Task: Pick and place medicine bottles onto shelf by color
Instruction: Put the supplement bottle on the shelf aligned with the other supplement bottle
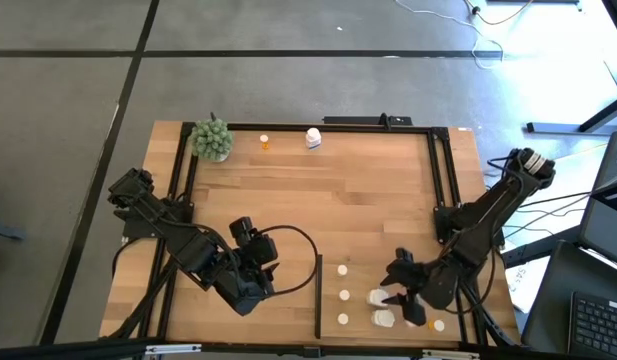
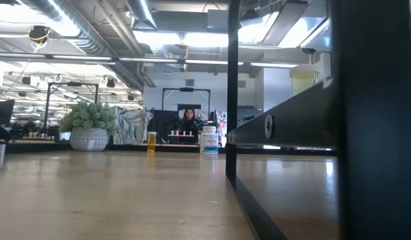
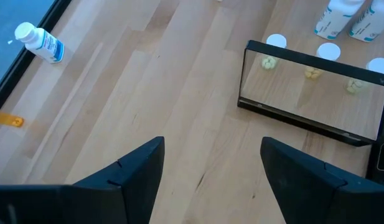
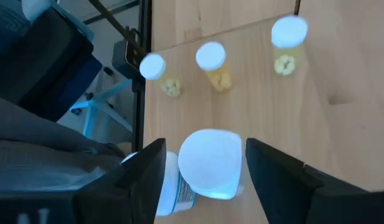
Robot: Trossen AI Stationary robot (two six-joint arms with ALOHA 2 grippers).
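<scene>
1. The wooden table point(image 1: 318, 200) fills the lower middle of the high view, a black frame rail point(image 1: 185, 165) running along its edges.
2. The left arm point(image 1: 168, 235) stretches in from the left; the left gripper point(image 3: 210, 174) hovers over bare wood, fingers well apart and empty.
3. The right arm point(image 1: 483, 225) reaches down toward the bottle cluster, and the right gripper point(image 4: 204, 171) sits directly over a chunky white bottle point(image 4: 209, 163), fingers spread either side of its cap and not clamped on it. A second chunky white bottle point(image 4: 176, 183) lies just beside the first, under one finger.
4. The shelf point(image 1: 378, 290) is a pale panel with a thin black strip point(image 1: 319, 295) along the side toward the left gripper; seen from the left wrist it stands just ahead of that gripper.
5. The green plant ball point(image 1: 212, 139) sits far off from both grippers.
6. A white bottle with a blue label point(image 1: 313, 138) stands well ahead of the left gripper at the far edge.
7. Three small white-capped yellowish bottles point(image 4: 210, 57) line up just beyond the right gripper, on the shelf.
8. A small orange bottle point(image 1: 265, 143) stands beside the blue-label bottle, between it and the plant.
</scene>
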